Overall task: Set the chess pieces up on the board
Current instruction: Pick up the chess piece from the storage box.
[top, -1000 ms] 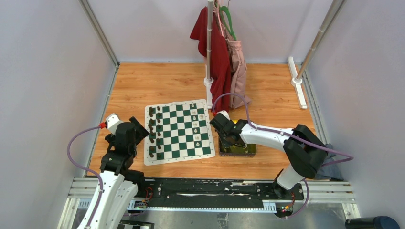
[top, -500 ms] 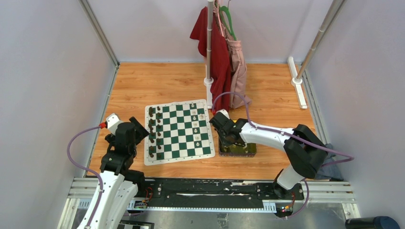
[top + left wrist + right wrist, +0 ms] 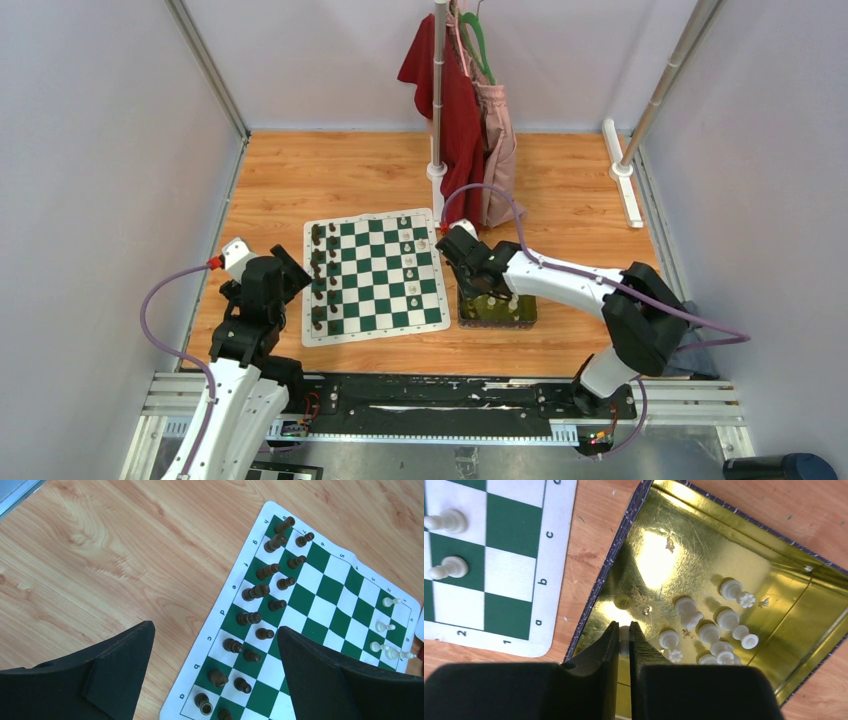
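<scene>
Pinching one cream chess piece (image 3: 624, 636), the right jaws hang over the gold-lined tray (image 3: 704, 545); left jaws stand spread near the board (image 3: 322, 611).

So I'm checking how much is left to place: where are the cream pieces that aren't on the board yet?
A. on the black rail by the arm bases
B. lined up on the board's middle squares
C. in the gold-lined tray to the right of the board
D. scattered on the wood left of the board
C: the right wrist view shows several cream chess pieces lying in the gold-lined tray, just off the edge of the board.
</scene>
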`<state>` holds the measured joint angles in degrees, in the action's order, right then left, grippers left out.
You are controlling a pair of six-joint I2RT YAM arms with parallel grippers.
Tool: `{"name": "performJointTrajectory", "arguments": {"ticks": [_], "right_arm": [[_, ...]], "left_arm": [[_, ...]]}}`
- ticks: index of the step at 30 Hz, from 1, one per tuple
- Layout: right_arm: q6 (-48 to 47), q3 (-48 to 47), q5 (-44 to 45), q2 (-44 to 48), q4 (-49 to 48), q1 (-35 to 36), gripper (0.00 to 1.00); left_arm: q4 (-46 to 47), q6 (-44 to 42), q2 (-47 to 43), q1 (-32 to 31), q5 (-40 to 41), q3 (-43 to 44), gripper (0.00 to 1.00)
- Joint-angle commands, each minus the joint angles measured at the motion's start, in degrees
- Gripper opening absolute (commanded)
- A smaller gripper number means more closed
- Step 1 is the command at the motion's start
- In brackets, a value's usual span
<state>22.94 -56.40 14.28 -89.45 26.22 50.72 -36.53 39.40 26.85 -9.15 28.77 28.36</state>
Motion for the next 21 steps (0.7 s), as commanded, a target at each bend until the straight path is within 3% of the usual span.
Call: {"name": "performJointTrajectory", "arguments": {"ticks": [1, 21], "right_arm": [[-1.7, -3.3, 2.3, 2.6, 4.0, -0.5, 0.00], [-2.3, -12.5, 6.7, -0.3, 11.5, 10.4, 0.00]], "left_arm": [[-0.4, 0.0, -0.6, -0.3, 1.2, -0.1, 1.00], [-0.4, 0.5, -2.6, -0.3, 1.5, -0.6, 1.00]]}}
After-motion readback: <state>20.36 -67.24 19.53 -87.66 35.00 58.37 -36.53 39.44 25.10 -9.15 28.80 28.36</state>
